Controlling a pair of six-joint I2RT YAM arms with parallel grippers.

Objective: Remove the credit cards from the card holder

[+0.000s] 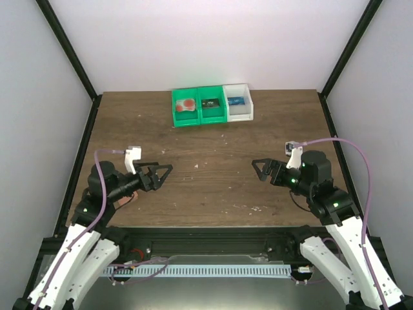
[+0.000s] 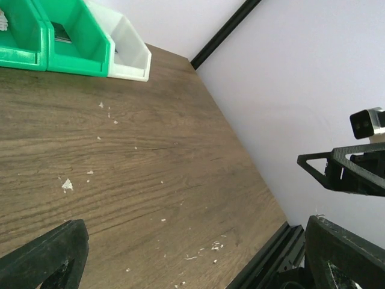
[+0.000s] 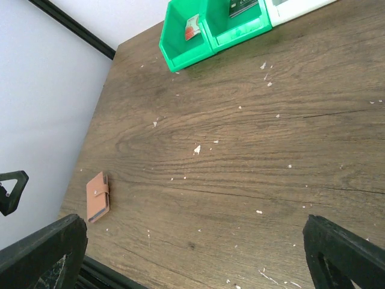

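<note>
The left gripper (image 1: 162,175) hovers high over the near left part of the worktop (image 1: 213,142), its jaws spread wide apart and holding nothing. Opposite it, the right gripper (image 1: 258,172) hovers over the near right part, jaws likewise wide apart and empty; the two point toward each other across bare wood. The card holder (image 3: 97,197) lies flat and closed on the worktop close to the near left edge, beside the left arm, its small tab folded over one long edge. It touches neither gripper. Pale flecks (image 3: 197,149) are scattered over the wood in the middle. At the far edge three bins stand touching in a row. The left green bin (image 1: 175,110) holds a credit card (image 1: 187,105), whitish-pink with a red-orange blot. The middle green bin (image 1: 211,117) holds something dark and the white bin (image 1: 239,115) something blue; what these are cannot be made out.
</note>
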